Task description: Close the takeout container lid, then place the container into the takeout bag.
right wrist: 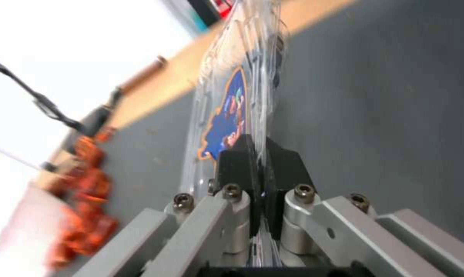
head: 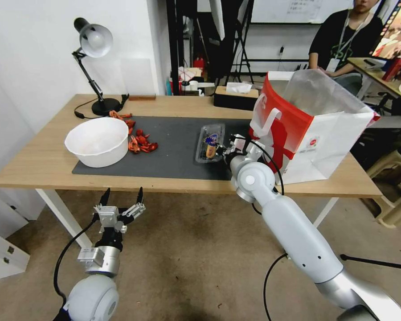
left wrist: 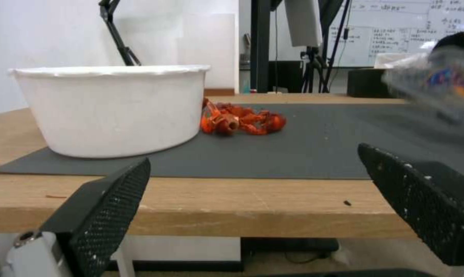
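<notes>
From the head camera I see a light wooden table (head: 40,165) with a dark grey mat (head: 173,151) across its middle, standing on a worn concrete floor with white walls to the left. A black desk lamp (head: 93,49) stands at the far left corner, a white bowl (head: 98,140) sits on the mat's left part, and red crayfish pieces (head: 140,141) lie just beside it. The container (head: 210,143) is held above the mat with its takeout container lid (head: 212,139) down over it, near the takeout bag (head: 312,127), which stands open at the table's right end. My right gripper (head: 231,151) is at the container's near right edge. My left gripper (head: 122,200) hangs below the table's front edge, fingers spread apart. A dark tissue box (head: 236,96) sits behind the container.

On the left wrist camera, the two black fingers (left wrist: 108,204) stand wide apart before the table edge, the bowl and crayfish beyond.

On the right wrist camera, the black pads (right wrist: 237,169) are pinched together on the container's clear edge, beside its blue label (right wrist: 226,123).
</notes>
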Controlling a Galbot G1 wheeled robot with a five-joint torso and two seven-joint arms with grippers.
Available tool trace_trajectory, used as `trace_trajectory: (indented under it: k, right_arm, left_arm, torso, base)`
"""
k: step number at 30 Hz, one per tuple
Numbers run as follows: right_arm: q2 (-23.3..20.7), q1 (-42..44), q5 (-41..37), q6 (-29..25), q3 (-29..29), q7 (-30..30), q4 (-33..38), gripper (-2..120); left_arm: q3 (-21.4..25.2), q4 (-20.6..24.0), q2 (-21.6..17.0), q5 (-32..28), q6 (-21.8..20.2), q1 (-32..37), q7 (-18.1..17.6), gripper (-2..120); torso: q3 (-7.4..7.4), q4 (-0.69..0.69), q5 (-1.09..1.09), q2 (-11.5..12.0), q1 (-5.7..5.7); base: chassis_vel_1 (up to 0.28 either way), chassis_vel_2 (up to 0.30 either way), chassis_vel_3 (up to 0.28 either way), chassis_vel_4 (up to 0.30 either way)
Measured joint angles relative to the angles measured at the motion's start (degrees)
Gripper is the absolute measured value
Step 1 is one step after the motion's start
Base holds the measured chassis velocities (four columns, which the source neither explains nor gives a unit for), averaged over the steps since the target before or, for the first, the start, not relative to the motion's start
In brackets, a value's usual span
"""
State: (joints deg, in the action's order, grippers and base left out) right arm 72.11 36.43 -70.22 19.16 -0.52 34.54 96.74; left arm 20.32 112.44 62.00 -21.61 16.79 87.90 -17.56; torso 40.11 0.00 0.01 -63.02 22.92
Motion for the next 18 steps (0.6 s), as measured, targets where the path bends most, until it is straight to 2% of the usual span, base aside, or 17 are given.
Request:
trace_trajectory:
  k: [7, 9, 14, 18]
  right_arm:
    - [-2.7, -1.8, -4.4, 1.3, -3.1, 0.3, 9.3, 0]
    - [-4.4, -3.3, -6.6, 2.2, -5.6, 0.7, 13.7, 0]
    - [-6.4, -5.9, -7.7, 3.7, -9.7, 2.4, 17.3, 0]
    - [-9.6, -8.7, -7.7, 6.6, -15.7, 5.4, 19.0, 0]
  left_arm:
    - [0.1, -0.3, -0.1, -0.2, -0.1, -0.6, -0.1, 100]
    - [0.1, -0.3, 0.1, -0.2, -0.1, -0.8, -0.2, 100]
    - [0.0, -0.3, 0.3, -0.2, -0.2, -0.9, -0.2, 100]
    - [-0.1, -0.2, 0.3, -0.3, -0.4, -1.4, -0.3, 100]
  torso:
    - [0.00, -0.01, 0.00, 0.0, 0.00]
    - [0.00, 0.00, 0.00, 0.0, 0.00]
    - [0.00, 0.00, 0.01, 0.0, 0.00]
    - [0.00, 0.00, 0.00, 0.0, 0.00]
  base:
    - [0.000, 0.000, 0.000, 0.000]
    - [0.000, 0.000, 0.000, 0.000]
    - [0.000, 0.000, 0.000, 0.000]
    - [0.000, 0.000, 0.000, 0.000]
